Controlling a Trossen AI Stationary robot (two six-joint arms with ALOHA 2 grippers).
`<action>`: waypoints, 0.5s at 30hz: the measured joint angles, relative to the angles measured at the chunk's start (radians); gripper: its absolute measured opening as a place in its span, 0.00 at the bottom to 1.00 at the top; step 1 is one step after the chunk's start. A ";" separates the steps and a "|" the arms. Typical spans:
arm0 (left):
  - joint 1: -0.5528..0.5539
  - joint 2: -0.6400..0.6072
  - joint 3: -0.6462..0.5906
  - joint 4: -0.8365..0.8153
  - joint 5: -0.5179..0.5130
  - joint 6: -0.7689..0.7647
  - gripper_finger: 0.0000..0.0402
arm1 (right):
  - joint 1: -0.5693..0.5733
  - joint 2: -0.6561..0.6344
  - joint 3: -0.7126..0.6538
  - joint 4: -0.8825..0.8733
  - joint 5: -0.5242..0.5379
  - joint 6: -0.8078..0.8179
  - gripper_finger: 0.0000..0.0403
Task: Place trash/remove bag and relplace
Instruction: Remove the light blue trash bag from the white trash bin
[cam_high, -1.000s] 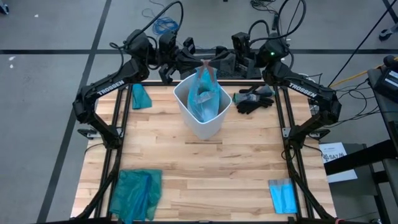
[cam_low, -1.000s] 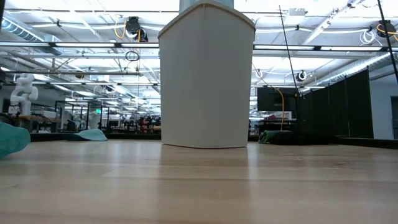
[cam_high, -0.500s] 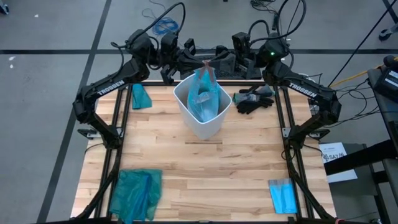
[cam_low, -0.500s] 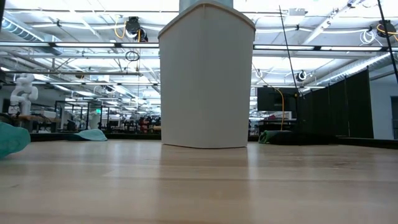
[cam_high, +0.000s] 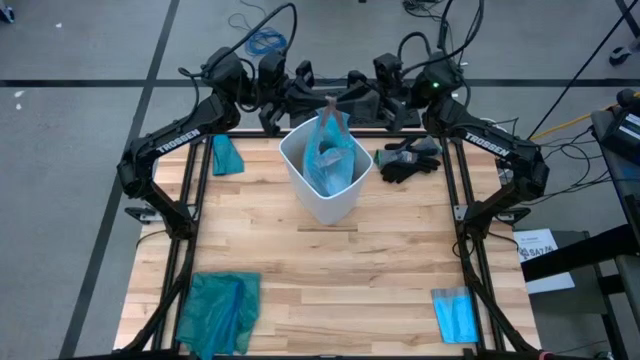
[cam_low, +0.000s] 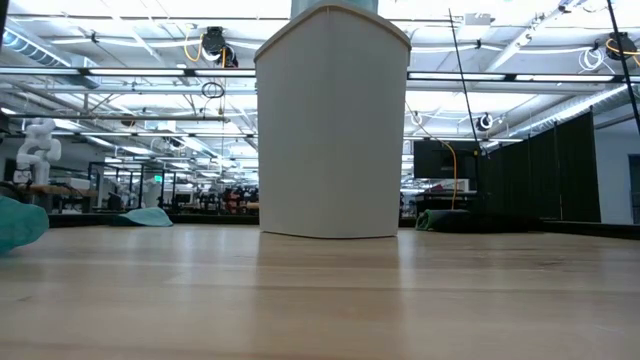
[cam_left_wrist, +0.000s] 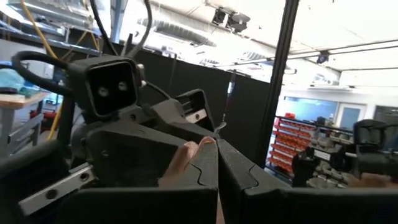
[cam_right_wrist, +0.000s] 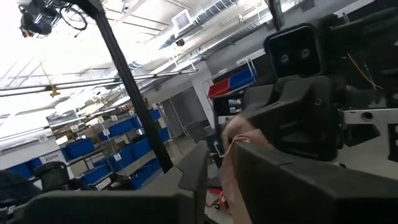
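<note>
A white bin (cam_high: 323, 203) stands near the table's far edge; the low view shows its wall (cam_low: 332, 125). Inside it sits the light-blue bag (cam_high: 326, 160), its top gathered and drawn up to a pinkish tie (cam_high: 331, 106) above the rim. Both grippers meet at that tie, above the bin's far side. My left gripper (cam_high: 321, 100) comes from the left and is shut on it. My right gripper (cam_high: 346, 97) comes from the right with its fingers slightly apart, the tie (cam_right_wrist: 235, 149) between them. The trash is hidden. My left gripper (cam_left_wrist: 216, 146) pinches the pinkish tie (cam_left_wrist: 186, 158) at the bag's gathered top between its two fingers, coming about level from the table's left. The bag hangs below the tie, with its lower part inside the bin. My right gripper (cam_right_wrist: 221, 152) has the tie against one finger (cam_right_wrist: 261, 171); I cannot tell whether it grips the tie.
Black gloves (cam_high: 408, 160) lie right of the bin. A small teal bundle (cam_high: 227, 155) lies at the far left, a darker teal bag (cam_high: 218, 310) at the near left and a folded blue sheet (cam_high: 455, 315) at the near right. The wooden middle of the table (cam_high: 330, 270) is bare.
My right gripper has rolled about its own axis while staying where it was above the bin. The bag, the bin and my left gripper have kept still.
</note>
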 joint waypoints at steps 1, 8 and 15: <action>0.000 0.000 0.000 0.000 -0.008 0.000 0.00 | 0.000 0.000 0.000 0.000 -0.012 -0.004 0.18; 0.000 0.000 0.000 0.002 -0.032 0.001 0.00 | 0.015 0.000 0.000 -0.016 -0.018 -0.080 0.20; 0.000 0.000 0.000 0.008 -0.041 0.000 0.00 | 0.020 0.000 0.000 -0.052 -0.013 -0.130 0.20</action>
